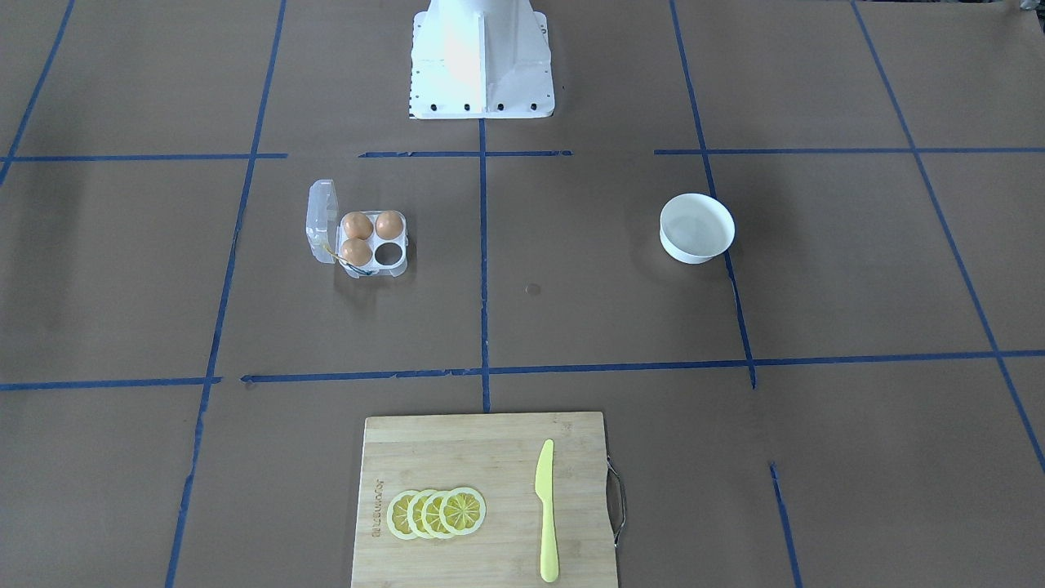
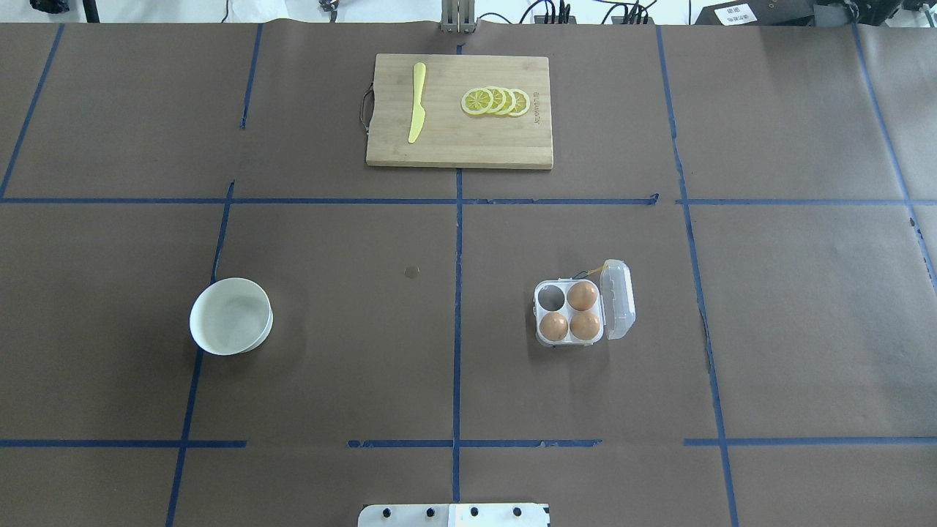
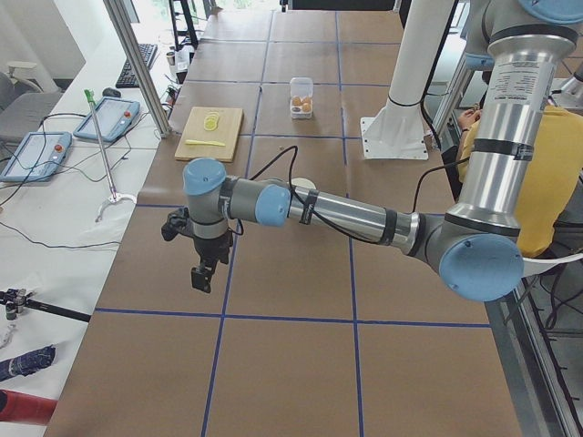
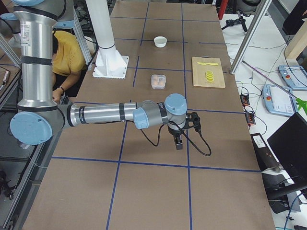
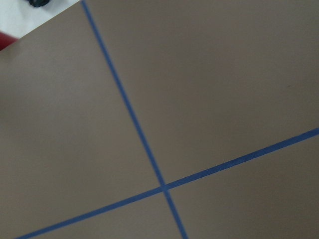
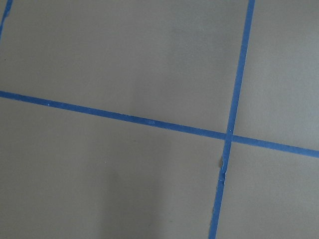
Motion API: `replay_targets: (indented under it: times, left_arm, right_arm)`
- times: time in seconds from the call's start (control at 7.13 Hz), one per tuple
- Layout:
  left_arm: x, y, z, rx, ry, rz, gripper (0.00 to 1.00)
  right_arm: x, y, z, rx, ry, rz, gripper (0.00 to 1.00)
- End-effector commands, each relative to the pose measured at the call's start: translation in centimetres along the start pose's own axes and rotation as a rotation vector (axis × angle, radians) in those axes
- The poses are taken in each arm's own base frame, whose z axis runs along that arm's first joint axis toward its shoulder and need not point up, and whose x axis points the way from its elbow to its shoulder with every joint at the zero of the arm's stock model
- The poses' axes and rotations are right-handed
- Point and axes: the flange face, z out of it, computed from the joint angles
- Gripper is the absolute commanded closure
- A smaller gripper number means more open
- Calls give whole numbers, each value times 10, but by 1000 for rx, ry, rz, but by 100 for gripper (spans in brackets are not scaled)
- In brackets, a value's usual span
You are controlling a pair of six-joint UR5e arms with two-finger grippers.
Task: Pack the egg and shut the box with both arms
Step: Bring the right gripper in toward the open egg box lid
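The clear box stands with its lid swung open to the side. Three tan-brown eggs fill three cups, for example one egg. The fourth cup is empty. The box also shows in the front view with its eggs. My left gripper hangs over bare table far from the box, seen only in the left side view. My right gripper hangs over bare table, seen best in the right side view. The left one is open. I cannot tell whether the right one is open or shut. Both wrist views show mostly brown table and blue tape.
A white bowl stands on the left half of the table and looks empty. A wooden cutting board at the far edge holds a yellow knife and lemon slices. The white pedestal base is at the near edge.
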Motion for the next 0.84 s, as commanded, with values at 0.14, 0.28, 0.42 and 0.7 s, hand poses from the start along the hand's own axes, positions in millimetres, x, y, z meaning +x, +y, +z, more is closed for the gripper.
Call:
replay_targets:
  times: [0.14, 0.28, 0.42, 0.7]
  left_arm:
    - [-38, 79, 16, -12, 133, -123, 0]
    - [-37, 78, 16, -12, 133, -122, 0]
    - [-36, 75, 14, -7, 132, -117, 0]
    - [-33, 69, 10, 2, 132, -108, 0]
  right_arm:
    - [-37, -2, 3, -10, -30, 47, 0]
    - [-94, 1, 5, -25, -56, 106, 0]
    - [-142, 2, 9, -5, -101, 137, 0]
    - [-213, 22, 54, 17, -167, 168, 0]
